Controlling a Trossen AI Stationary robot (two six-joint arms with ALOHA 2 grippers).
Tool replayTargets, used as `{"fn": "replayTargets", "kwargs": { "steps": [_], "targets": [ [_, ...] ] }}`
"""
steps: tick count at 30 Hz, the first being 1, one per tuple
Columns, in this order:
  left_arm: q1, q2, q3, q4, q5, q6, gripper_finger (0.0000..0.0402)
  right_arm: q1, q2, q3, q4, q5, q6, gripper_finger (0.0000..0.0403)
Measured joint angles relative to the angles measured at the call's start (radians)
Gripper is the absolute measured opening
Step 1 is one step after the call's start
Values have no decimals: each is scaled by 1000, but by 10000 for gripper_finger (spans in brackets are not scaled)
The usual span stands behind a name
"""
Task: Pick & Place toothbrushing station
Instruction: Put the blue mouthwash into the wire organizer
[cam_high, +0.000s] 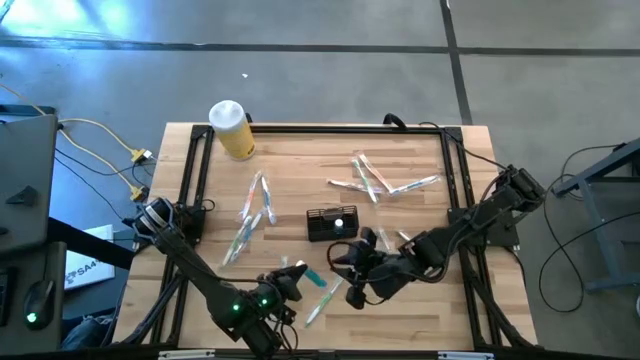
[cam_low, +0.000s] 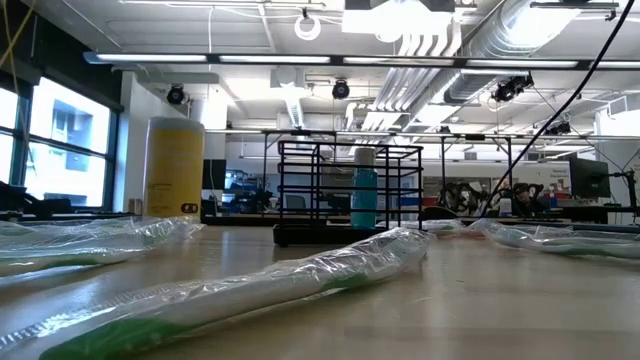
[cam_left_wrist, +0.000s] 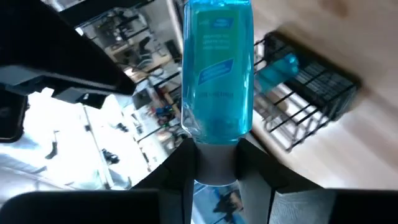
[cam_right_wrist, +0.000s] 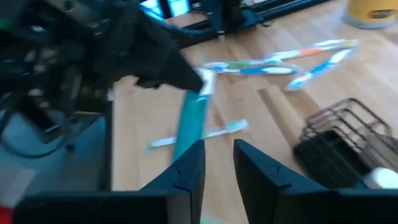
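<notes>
One toothbrushing station (cam_high: 331, 223), a small black wire-grid caddy, stands near the middle of the wooden desk (cam_high: 300, 165). In the low view one small blue bottle with a grey cap (cam_low: 364, 190) stands upright inside the caddy.

Just in front of the caddy, toward the desk's near edge, the two grippers meet. The left gripper (cam_high: 292, 281) is clenched on the cap end of one blue tube (cam_left_wrist: 217, 68); in the left wrist view its fingers (cam_left_wrist: 182, 163) press the tube's neck from both sides, and the caddy shows just beyond. The right gripper (cam_right_wrist: 217, 163) hovers just beside the caddy on its near side, with its two fingers apart and nothing between them; in its wrist view the blue tube hangs from the other arm just ahead.

Wrapped toothbrushes lie in two loose groups. The left group (cam_high: 250, 215) lies to the left of the caddy, about four pieces, though the overlap makes the count unsure. The right group (cam_high: 380, 182) lies beyond the caddy, toward the far right corner, again about four crossing pieces. One more wrapped toothbrush (cam_high: 322, 300) lies near the front edge between the grippers.

One yellow cylinder with a white lid (cam_high: 231, 129) stands at the far left corner, well apart from the caddy.
</notes>
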Motion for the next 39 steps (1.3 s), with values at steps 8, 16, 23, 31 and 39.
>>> {"fn": "replayTargets", "kwargs": {
  "steps": [8,16,23,31,39],
  "targets": [
    [1,0,0,32,-63,110,80,-28,60,0,132,-187,-135,77],
    [1,0,0,49,-54,118,80,-60,70,0,142,-192,-169,78],
    [15,0,0,49,-49,117,80,-54,76,0,175,-220,-221,141],
    [21,0,-3,46,-31,129,80,-74,89,0,170,-229,-171,228],
    [21,0,-2,67,-71,149,80,-102,91,0,168,-252,-160,221]
  ]
}}
